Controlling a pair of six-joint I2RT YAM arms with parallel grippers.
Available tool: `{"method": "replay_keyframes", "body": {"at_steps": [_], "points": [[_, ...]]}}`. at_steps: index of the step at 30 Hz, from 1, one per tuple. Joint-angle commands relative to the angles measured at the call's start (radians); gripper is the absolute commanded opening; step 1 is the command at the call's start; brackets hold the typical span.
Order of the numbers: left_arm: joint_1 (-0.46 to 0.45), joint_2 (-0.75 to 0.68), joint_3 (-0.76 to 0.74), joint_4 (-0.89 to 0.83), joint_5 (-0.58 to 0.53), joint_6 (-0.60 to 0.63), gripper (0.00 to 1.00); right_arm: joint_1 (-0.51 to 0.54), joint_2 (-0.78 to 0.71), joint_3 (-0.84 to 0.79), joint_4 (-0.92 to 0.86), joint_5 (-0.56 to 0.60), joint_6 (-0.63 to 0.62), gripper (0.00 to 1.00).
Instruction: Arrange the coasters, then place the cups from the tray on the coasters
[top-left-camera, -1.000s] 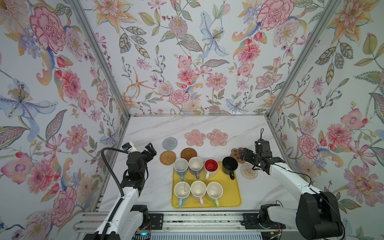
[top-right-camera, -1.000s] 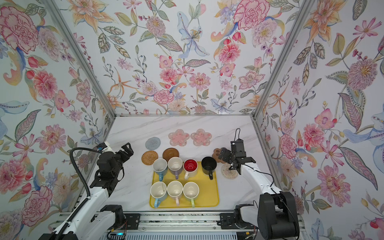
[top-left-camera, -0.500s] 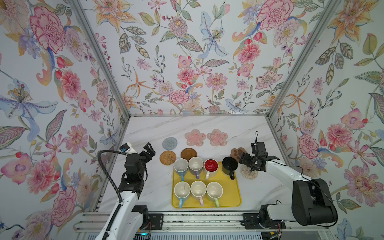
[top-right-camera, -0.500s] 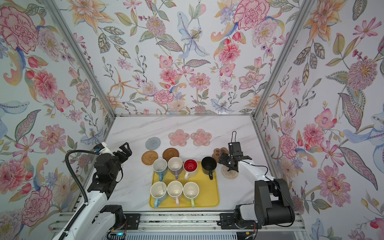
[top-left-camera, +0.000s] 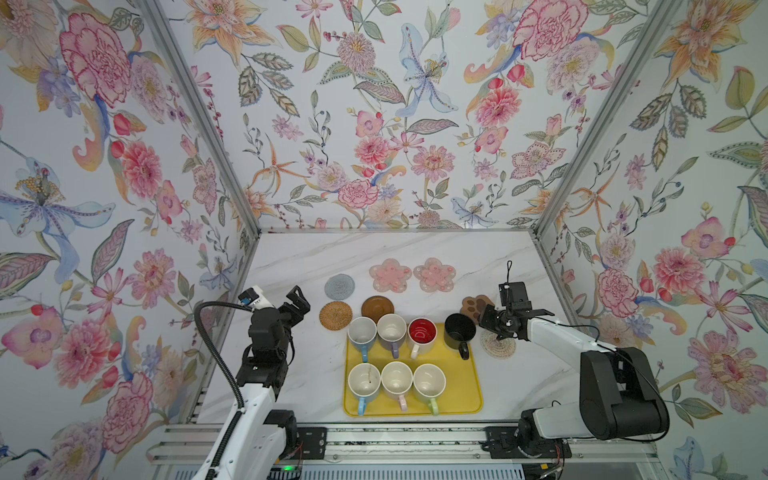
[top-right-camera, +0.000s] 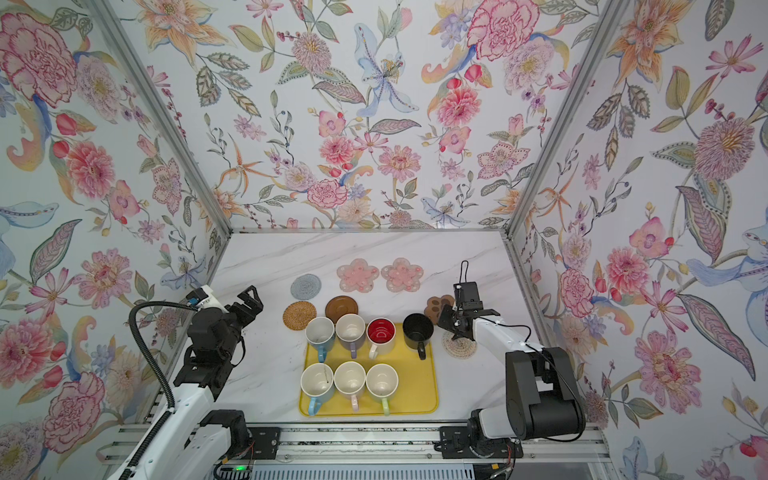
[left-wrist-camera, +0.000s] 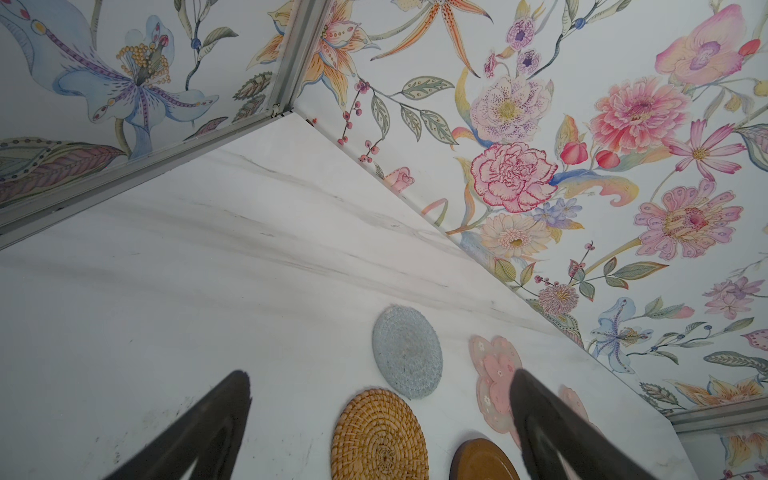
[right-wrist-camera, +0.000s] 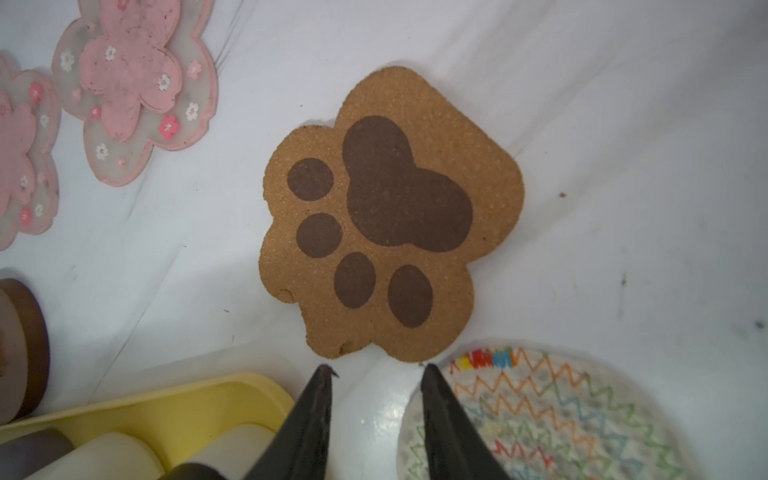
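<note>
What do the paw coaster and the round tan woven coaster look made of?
The paw coaster looks like matte cork: speckled, grainy surface, darker printed pads. The round tan woven coaster is probably rattan or wicker: coiled basketwork strands.

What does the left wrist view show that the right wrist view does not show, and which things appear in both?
Only the left wrist view: the grey-blue knit coaster and the rattan coaster. Only the right wrist view: the brown paw coaster, the cream rope coaster and a corner of the yellow tray. Both: the pink flower coasters and the white marble table.
</note>
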Motion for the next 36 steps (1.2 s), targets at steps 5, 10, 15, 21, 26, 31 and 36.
{"method": "replay_keyframes", "body": {"at_steps": [5, 10, 15, 21, 26, 31, 36], "points": [[0.004, -0.004, 0.011, -0.011, -0.011, -0.012, 0.99, 0.005, 0.013, -0.021, 0.032, -0.054, 0.021, 0.23], [0.004, -0.013, 0.005, -0.015, -0.010, -0.013, 0.99, 0.006, 0.009, -0.055, 0.050, -0.078, 0.041, 0.18], [0.004, -0.021, -0.004, -0.017, -0.012, -0.017, 0.99, 0.009, 0.004, -0.088, 0.075, -0.099, 0.061, 0.16], [0.004, -0.022, -0.004, -0.016, -0.011, -0.017, 0.99, 0.014, 0.018, -0.099, 0.103, -0.110, 0.078, 0.13], [0.004, -0.030, -0.007, -0.020, -0.016, -0.014, 0.99, 0.014, 0.049, -0.093, 0.132, -0.108, 0.087, 0.13], [0.004, -0.037, -0.008, -0.025, -0.025, -0.013, 0.99, 0.015, 0.102, -0.081, 0.175, -0.107, 0.102, 0.13], [0.005, -0.039, -0.002, -0.031, -0.029, -0.008, 0.99, 0.015, 0.151, -0.061, 0.211, -0.109, 0.118, 0.12]]}}
